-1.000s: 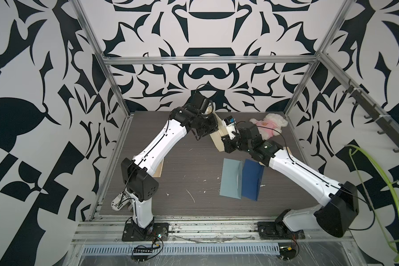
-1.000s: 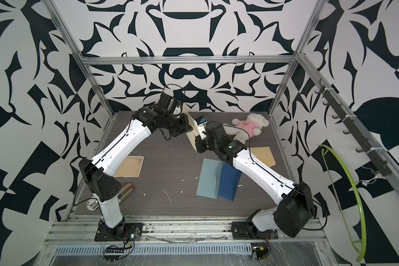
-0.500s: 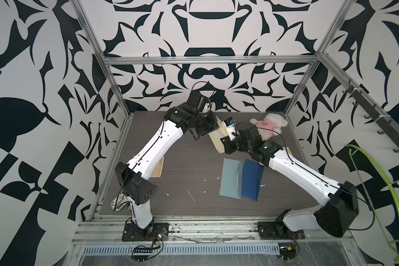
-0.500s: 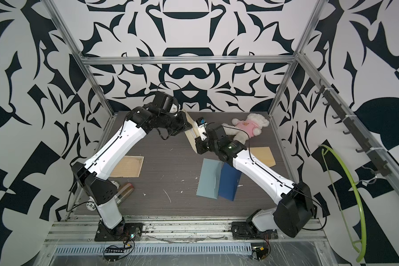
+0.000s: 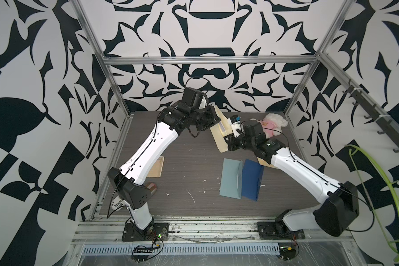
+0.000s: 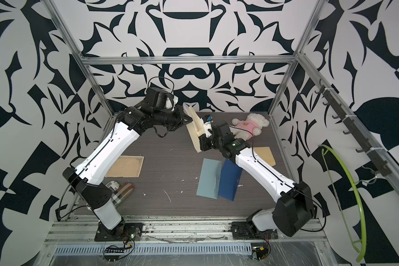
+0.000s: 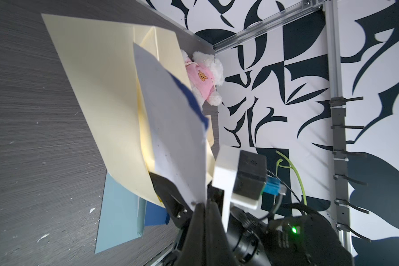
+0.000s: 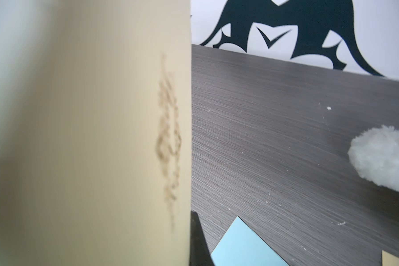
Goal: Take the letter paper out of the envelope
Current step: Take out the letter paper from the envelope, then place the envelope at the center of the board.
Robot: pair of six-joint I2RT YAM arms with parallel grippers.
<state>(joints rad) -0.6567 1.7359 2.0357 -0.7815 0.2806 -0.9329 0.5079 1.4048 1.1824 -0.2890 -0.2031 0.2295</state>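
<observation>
Above the desk's [image 5: 194, 179] back edge, the left gripper [image 7: 205, 213] is clamped on a corner of the paper [image 7: 171, 129], which stands partly inside the envelope [image 7: 97, 80]. The right gripper [image 5: 227, 144] grips the envelope's lower end, clear of the desk. Nearer the front edge lie a pale blue envelope [image 5: 230, 179] and a dark blue envelope [image 5: 252, 179], touching. A plush toy [image 5: 272, 123] sits at the back right corner.

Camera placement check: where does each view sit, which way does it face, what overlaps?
Top views: high at the front, looking down over the table; both arms show, left pincer and right pincer at the cream envelope.
Left wrist: on the left arm, looking along its shut fingers at the letter paper; the right arm shows.
Right wrist: pressed close to the cream envelope, table beyond; one finger shows.
Shared: cream envelope and plush toy, all views.
</observation>
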